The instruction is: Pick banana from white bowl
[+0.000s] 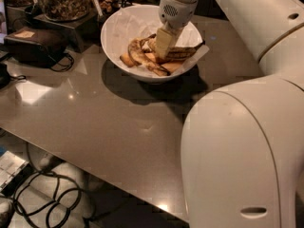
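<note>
Jaws of my gripper [162,51] sit inside the white bowl [137,70] at the banana [183,52], held steep to clear the rim; whether they have clamped I cannot tell.

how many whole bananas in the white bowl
2. The banana lies toward the white bowl's right rim, partly behind the pincer, which reaches down into the bowl; a thinner banana curves across the left-middle. The pincer may hide more.
</note>
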`<move>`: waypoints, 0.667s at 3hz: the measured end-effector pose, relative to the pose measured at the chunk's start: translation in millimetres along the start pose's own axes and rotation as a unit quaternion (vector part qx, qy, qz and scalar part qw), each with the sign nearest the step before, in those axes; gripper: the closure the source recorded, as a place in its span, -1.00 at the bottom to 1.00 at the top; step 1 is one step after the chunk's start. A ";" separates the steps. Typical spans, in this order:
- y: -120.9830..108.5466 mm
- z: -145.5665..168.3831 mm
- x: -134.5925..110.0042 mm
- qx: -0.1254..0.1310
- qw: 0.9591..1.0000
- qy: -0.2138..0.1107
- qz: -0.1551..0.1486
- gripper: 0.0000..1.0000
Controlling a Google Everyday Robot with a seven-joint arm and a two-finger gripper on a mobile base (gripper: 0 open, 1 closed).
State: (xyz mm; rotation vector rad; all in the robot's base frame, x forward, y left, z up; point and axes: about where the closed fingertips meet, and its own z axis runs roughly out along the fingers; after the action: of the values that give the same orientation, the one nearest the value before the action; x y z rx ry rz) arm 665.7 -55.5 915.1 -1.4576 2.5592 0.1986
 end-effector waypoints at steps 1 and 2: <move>-0.6 -10.9 -6.2 0.016 0.999 -0.032 -0.010 1.00; 13.2 -34.2 -6.6 0.036 0.996 -0.064 -0.041 1.00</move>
State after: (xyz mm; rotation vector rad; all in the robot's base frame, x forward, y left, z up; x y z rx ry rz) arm 654.3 -50.4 950.2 -1.4708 2.3748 0.1799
